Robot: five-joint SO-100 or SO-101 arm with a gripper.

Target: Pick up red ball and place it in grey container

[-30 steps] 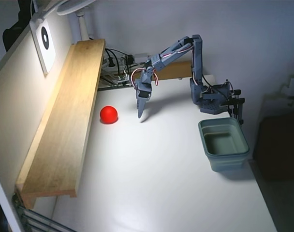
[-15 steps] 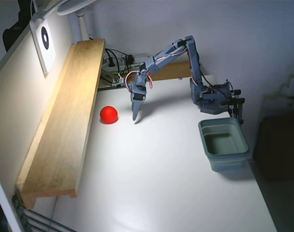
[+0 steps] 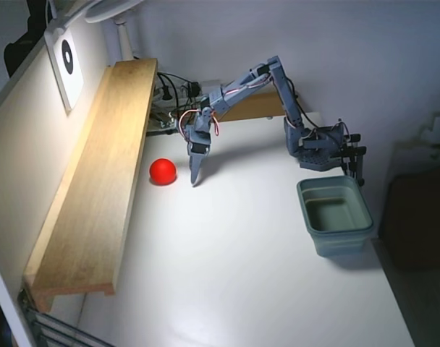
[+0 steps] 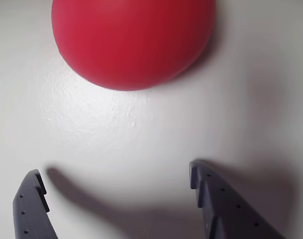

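Observation:
The red ball [image 3: 163,171] rests on the white table beside the wooden shelf; in the wrist view the ball [image 4: 133,40] fills the top of the picture. My gripper [image 3: 195,177] points down at the table just right of the ball, apart from it. Seen from the wrist, the gripper [image 4: 116,181] is open, its two grey fingertips [image 4: 31,188] spread wide over bare table with nothing between them. The grey container [image 3: 335,215] stands empty at the right side of the table.
A long wooden shelf [image 3: 97,173] runs along the left wall close to the ball. Cables and a circuit board [image 3: 175,105] lie behind the arm. The arm's base [image 3: 323,147] is clamped just behind the container. The table's right edge [image 3: 388,282] drops off beyond the container.
The arm has stretched to the left, carrying the gripper steadily closer to the red ball. Ball and container have not moved.

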